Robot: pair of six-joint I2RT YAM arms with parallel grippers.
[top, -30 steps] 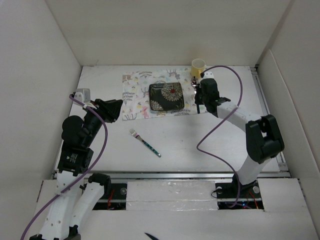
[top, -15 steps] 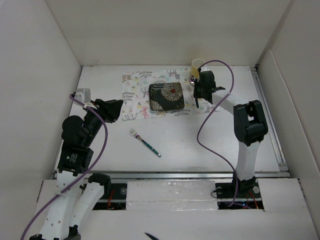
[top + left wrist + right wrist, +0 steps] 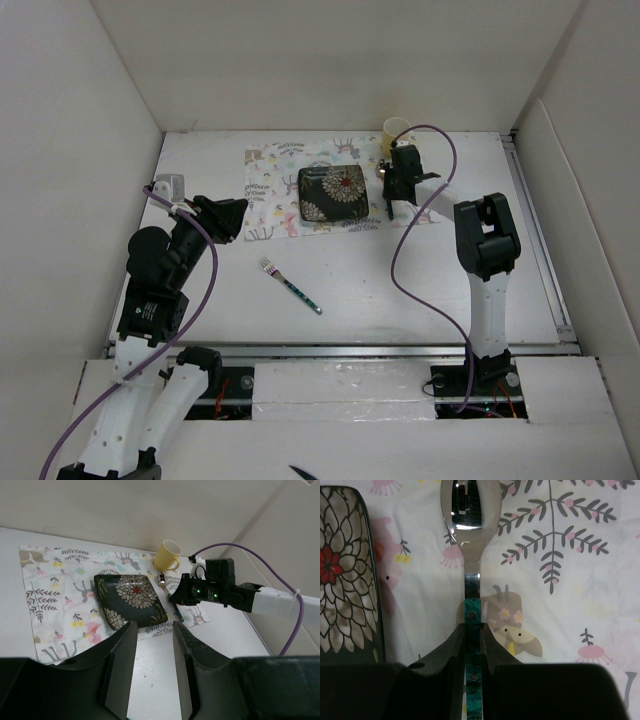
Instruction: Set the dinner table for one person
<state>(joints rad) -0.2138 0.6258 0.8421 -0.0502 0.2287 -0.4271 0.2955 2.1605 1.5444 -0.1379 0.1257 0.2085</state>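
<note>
You get soft, even white light from above with only faint shadows, a bright glare patch on the bowl of the spoon (image 3: pixel 471 510) just ahead of the right gripper (image 3: pixel 472 632), and dark, slightly blurred fingers close to the lens on it and the left gripper (image 3: pixel 152 630).

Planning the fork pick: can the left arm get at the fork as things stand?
Probably yes. The fork lies alone on the dinner table near the open, empty left end effector, nothing between them; the right arm is off at the placemat.
</note>
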